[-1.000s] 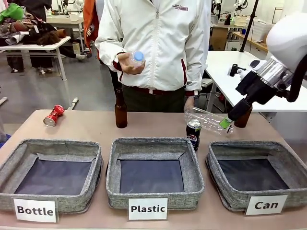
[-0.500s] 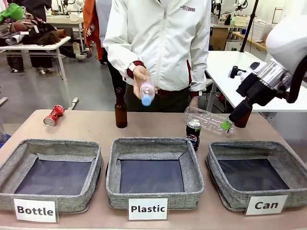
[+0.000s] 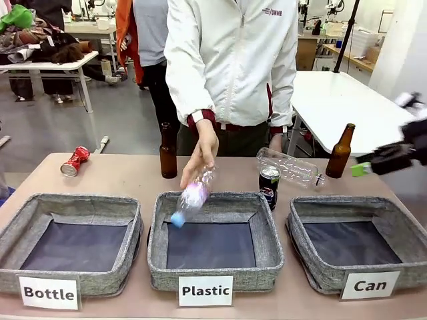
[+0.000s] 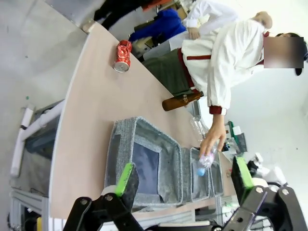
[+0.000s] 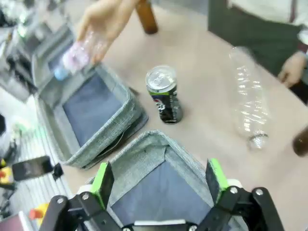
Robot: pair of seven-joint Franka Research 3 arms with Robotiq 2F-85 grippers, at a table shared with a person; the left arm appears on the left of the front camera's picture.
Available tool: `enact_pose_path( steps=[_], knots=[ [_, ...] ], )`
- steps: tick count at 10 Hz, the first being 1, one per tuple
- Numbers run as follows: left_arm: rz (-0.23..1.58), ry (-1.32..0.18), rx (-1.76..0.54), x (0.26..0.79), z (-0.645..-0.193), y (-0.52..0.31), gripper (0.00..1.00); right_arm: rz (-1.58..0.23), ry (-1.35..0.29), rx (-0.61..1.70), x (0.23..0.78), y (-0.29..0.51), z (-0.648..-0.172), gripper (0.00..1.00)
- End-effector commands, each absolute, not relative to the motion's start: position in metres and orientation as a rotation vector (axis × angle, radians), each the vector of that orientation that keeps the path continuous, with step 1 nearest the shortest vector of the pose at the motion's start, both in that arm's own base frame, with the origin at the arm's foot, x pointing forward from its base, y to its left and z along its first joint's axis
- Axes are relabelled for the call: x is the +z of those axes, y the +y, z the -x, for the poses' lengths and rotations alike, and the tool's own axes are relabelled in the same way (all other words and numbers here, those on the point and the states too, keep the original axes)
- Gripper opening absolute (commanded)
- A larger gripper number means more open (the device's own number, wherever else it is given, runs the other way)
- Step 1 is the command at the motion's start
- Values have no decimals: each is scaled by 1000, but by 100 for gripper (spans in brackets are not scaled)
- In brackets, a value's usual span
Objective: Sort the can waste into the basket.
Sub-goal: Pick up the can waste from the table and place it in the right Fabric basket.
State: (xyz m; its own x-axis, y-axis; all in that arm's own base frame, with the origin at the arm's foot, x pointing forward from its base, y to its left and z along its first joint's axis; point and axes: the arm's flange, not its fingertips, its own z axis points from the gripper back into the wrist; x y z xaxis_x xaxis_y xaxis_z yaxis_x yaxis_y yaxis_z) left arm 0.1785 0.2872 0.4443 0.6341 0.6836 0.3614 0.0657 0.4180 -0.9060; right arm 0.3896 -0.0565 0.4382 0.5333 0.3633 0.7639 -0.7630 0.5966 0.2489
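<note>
A dark can [image 3: 269, 186] with a red-white-blue logo stands upright between the middle basket and the "Can" basket [image 3: 319, 275]. A crushed red can [image 3: 75, 161] lies at the far left of the table. My right gripper [image 3: 375, 164] hovers at the right edge, above the far side of the "Can" basket. In its wrist view the right gripper [image 5: 159, 179] is open and holds nothing, over the basket's corner [image 5: 140, 158], with the dark can [image 5: 163, 95] just beyond. My left gripper [image 4: 183, 175] is open and holds nothing, high over the left end; the red can [image 4: 122, 56] lies far off.
A person's hand [image 3: 200, 153] holds a small clear bottle [image 3: 190, 198] over the "Plastic" basket [image 3: 215, 275]. A "Bottle" basket [image 3: 100, 283] sits left. Brown bottles [image 3: 168, 152] [image 3: 341, 152] stand behind. A clear plastic bottle [image 3: 290, 167] lies behind the dark can.
My right arm has swung right, away from the lying plastic bottle. The person's hand has brought the small bottle from chest height down over the "Plastic" basket.
</note>
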Motion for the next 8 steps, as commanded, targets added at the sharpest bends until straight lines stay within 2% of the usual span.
enact_pose_path(
  steps=[1, 3, 5, 8],
  knots=[
    [1095, -844, 429, 445, -180, 289, 100, -631, -853, 657, 427, -86, -354, 100],
    [1095, -844, 429, 445, -180, 289, 100, -616, -838, 658, 418, -81, -361, 100],
    [1095, -844, 429, 445, -180, 289, 100, -575, -768, 763, 417, -52, -403, 100],
    [1095, -844, 429, 445, -180, 289, 100, -422, -632, 950, 407, 8, -470, 100]
  ],
)
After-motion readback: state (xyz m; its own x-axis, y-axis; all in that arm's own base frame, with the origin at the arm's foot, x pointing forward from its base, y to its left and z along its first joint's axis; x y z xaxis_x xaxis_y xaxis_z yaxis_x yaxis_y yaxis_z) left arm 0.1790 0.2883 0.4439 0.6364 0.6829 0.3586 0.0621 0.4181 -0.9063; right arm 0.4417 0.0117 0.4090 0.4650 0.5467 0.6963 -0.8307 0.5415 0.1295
